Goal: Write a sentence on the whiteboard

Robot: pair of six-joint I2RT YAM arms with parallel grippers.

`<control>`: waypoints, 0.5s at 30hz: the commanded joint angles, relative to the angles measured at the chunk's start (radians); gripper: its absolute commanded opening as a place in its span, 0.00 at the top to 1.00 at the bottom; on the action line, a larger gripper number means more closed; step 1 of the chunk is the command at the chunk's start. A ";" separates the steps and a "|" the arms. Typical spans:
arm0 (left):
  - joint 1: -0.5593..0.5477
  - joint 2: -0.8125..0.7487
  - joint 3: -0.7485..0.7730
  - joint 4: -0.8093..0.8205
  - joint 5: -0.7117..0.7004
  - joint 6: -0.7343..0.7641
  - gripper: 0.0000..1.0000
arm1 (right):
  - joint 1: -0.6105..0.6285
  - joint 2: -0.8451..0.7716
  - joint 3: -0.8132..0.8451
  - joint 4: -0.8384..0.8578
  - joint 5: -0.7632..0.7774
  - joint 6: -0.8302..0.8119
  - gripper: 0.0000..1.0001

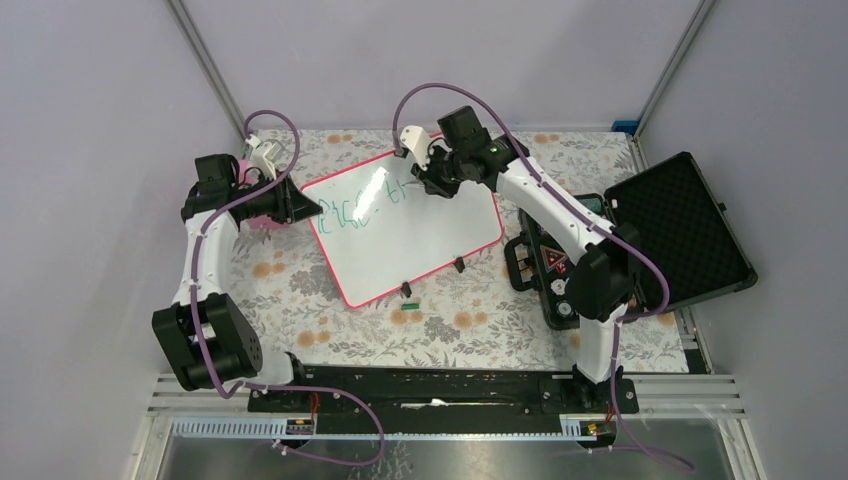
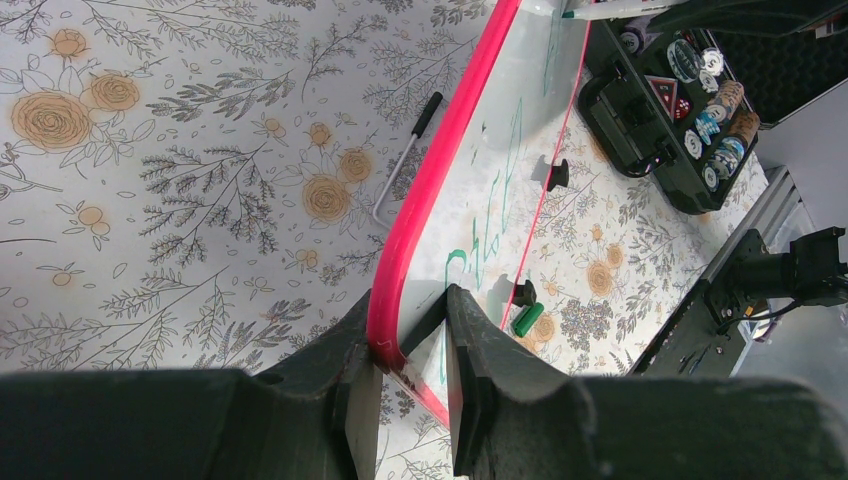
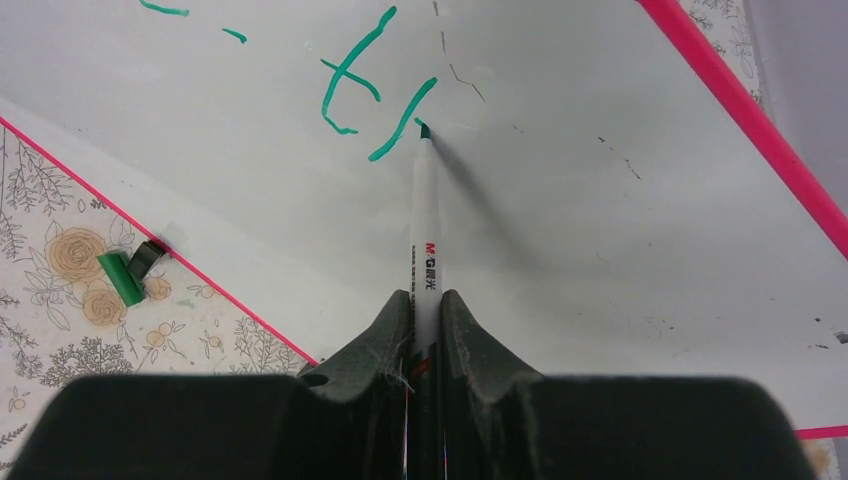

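Observation:
The whiteboard (image 1: pixel 420 240), glossy white with a pink-red frame, lies tilted on the flowered tablecloth. The green sentence (image 1: pixel 350 212) runs across its left part. My left gripper (image 1: pixel 308 210) is at the board's left edge. In the left wrist view the left gripper (image 2: pixel 410 340) is shut on the pink frame of the whiteboard (image 2: pixel 470 190). My right gripper (image 3: pixel 426 310) is shut on a white marker (image 3: pixel 427 230). The marker's green tip rests on the whiteboard (image 3: pixel 600 220) beside the last green strokes of the sentence (image 3: pixel 350 90).
An open black foam-lined case (image 1: pixel 680 230) with small items stands at the right. A green marker cap (image 1: pixel 408 302) and a black clip (image 1: pixel 458 264) lie by the board's near edge. A thin bent metal tool with a black handle lies on the cloth beside the board's frame.

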 commanded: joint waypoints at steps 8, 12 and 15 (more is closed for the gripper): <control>-0.010 -0.037 0.005 0.039 -0.039 0.080 1.00 | -0.032 -0.001 0.031 0.007 0.027 0.012 1.00; -0.011 -0.035 0.005 0.039 -0.038 0.080 1.00 | -0.031 -0.040 0.007 0.008 -0.028 0.006 1.00; -0.011 -0.037 0.005 0.039 -0.037 0.082 1.00 | -0.033 -0.078 -0.019 0.023 -0.052 0.001 1.00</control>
